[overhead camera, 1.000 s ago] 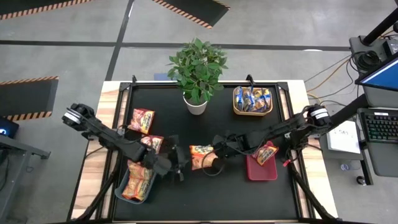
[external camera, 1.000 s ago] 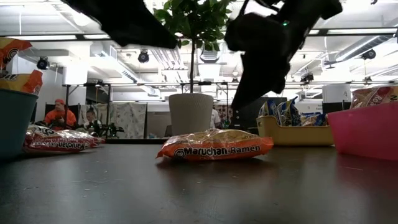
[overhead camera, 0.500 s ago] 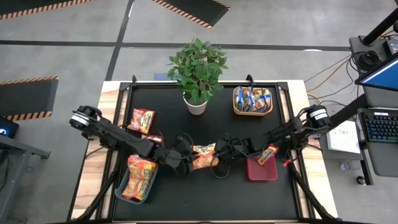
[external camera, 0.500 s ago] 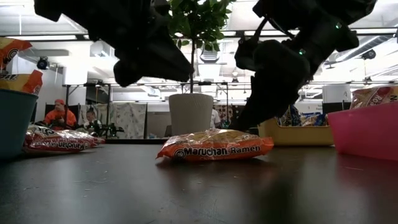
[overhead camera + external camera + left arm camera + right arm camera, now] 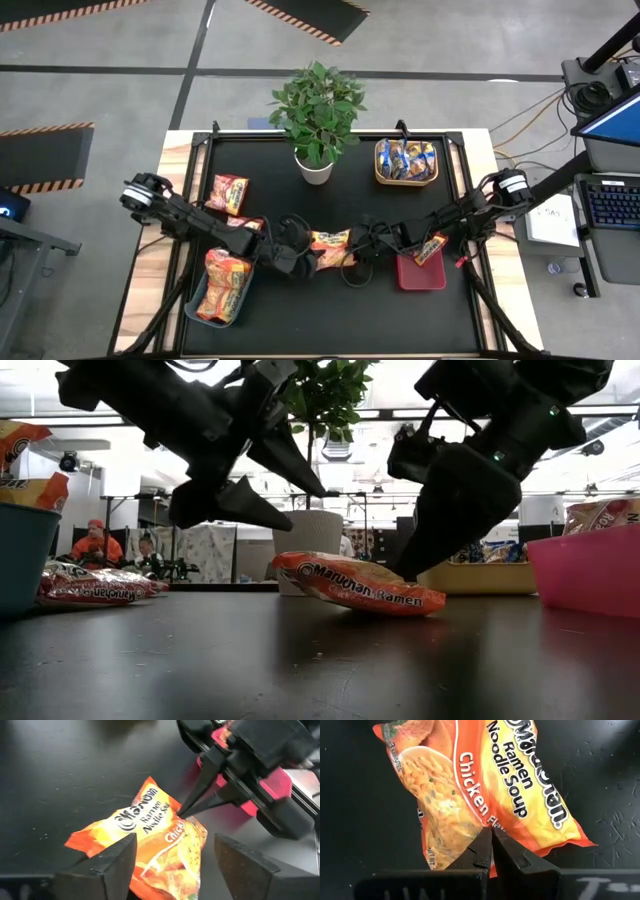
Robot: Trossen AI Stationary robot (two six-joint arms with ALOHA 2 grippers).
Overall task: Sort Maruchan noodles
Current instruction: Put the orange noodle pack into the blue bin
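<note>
Packets: one orange packet mid-table, two red packets beside it.

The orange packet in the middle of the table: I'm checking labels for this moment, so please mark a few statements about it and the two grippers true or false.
1. The right gripper is shut, with its tips at an edge of the orange chicken packet. True.
2. The left gripper has closed on the packet. False: its fingers stand apart, on either side of one end of the packet.
3. The packet lies flat on the table. False: the low view shows one end raised.
4. The yellow basket near the plant holds blue-and-yellow packets. True.
5. The red bin holds no packet. False: one packet leans in it.
</note>
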